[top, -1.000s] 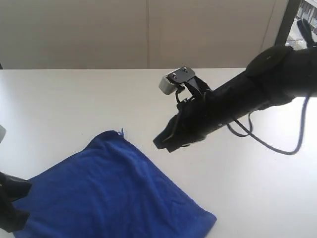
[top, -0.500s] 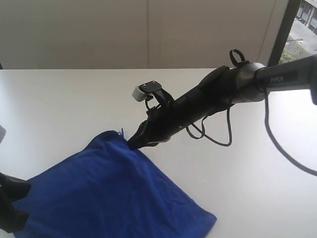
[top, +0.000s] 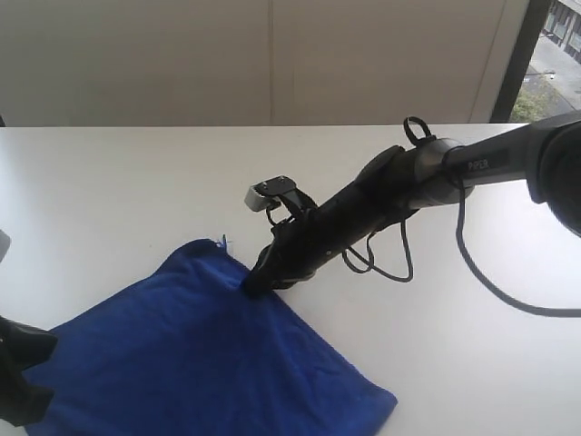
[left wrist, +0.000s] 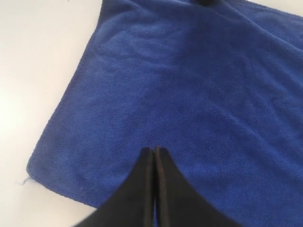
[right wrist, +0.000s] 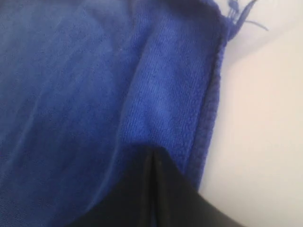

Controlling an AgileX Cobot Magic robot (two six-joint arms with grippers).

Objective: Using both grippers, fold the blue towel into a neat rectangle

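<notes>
The blue towel [top: 209, 354] lies flat on the white table, one corner with loose threads pointing to the back. My right gripper [top: 250, 287] is shut, and its tips rest on the towel's right edge just below that corner. The right wrist view shows the closed fingertips [right wrist: 152, 152] on the towel [right wrist: 71, 94] beside its hem. My left gripper [left wrist: 155, 150] is shut with nothing between its fingers, and it hovers over the towel [left wrist: 189, 94] near a short edge. In the exterior view it shows as a black shape [top: 23, 377] at the towel's near left.
The white table [top: 136, 182] stretches to a pale wall at the back. A loose black cable [top: 481, 282] hangs from the right arm over the table's right side. A window frame [top: 517, 54] stands at the far right.
The right arm has swung left and down from above the bare table, and its shut tips now touch the towel's edge. The left gripper and the towel have not moved.
</notes>
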